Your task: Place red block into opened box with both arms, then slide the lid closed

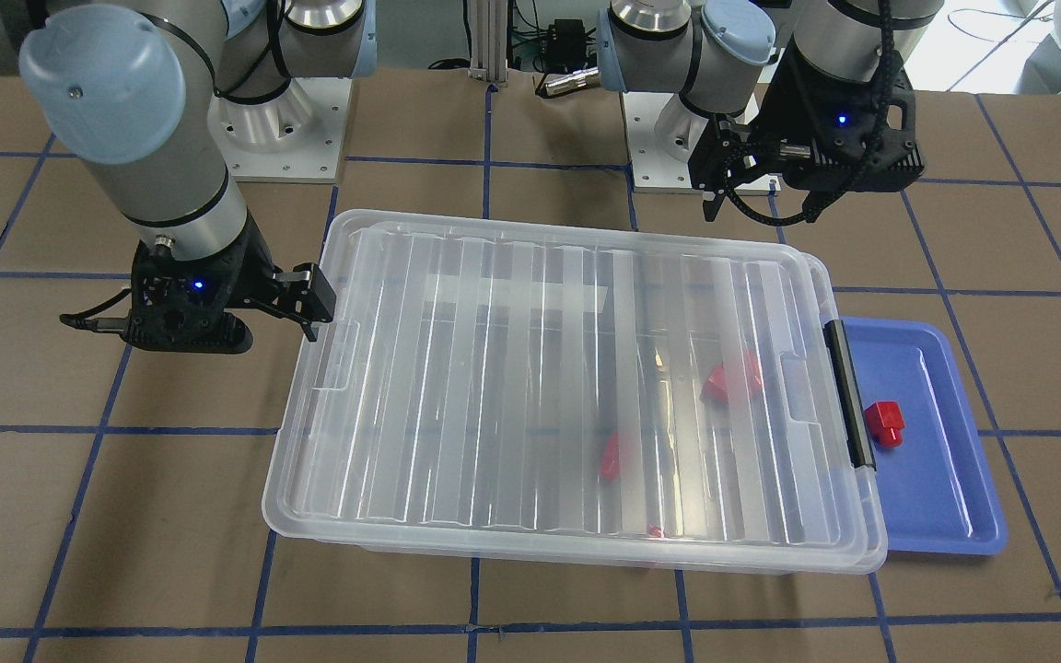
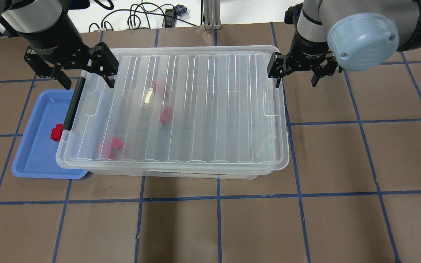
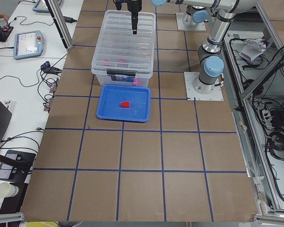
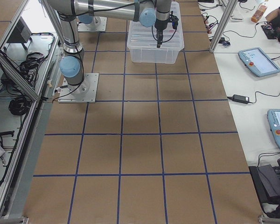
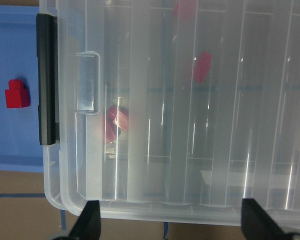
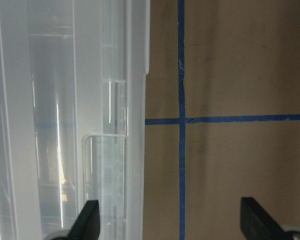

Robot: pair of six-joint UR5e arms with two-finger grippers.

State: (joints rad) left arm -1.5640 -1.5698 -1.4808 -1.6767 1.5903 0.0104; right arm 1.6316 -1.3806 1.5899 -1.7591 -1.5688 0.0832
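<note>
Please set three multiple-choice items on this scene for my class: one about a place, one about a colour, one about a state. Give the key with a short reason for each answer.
1. The one red block not under the lid lies
A. on the brown table top
B. on the blue tray
C. in a gripper

2. The clip bar at the end of the box is
A. red
B. white
C. black

3. The left gripper is
A. open, holding nothing
B. shut on a red block
C. shut on the lid

Key:
1 B: the block sits on the tray's blue floor beside the box.
2 C: the bar is a dark strip against the clear plastic.
3 A: its fingers stand wide apart with nothing between them.
</note>
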